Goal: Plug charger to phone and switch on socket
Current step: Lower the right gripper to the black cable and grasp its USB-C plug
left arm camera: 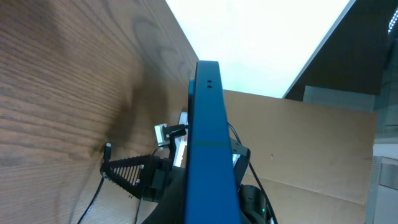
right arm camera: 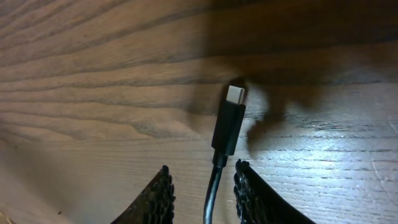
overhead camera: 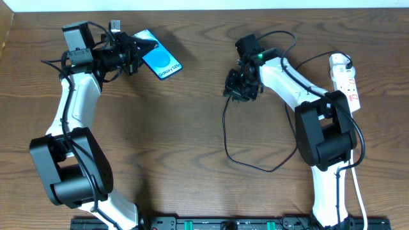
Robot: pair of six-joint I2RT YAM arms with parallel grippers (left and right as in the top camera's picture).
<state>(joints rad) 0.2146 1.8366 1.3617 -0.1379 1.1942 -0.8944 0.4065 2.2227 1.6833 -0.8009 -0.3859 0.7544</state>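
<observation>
My left gripper (overhead camera: pixel 135 55) is shut on the phone (overhead camera: pixel 161 61), a cyan-blue slab held off the table at the far left. In the left wrist view the phone (left arm camera: pixel 208 143) stands edge-on between the jaws. The charger, a thin black cable (overhead camera: pixel 225 137), loops over the middle of the table. Its connector tip (right arm camera: pixel 235 94) lies on the wood. My right gripper (overhead camera: pixel 239 86) is open, with a finger on each side of the cable just behind the tip (right arm camera: pixel 202 173). The socket (overhead camera: pixel 346 82), a white power strip, lies at the far right.
The right arm's own black leads arc over the table between the right gripper and the socket. The strip's white cord (overhead camera: pixel 358 191) runs down the right side. A white panel (left arm camera: pixel 311 143) stands beyond the table's far edge.
</observation>
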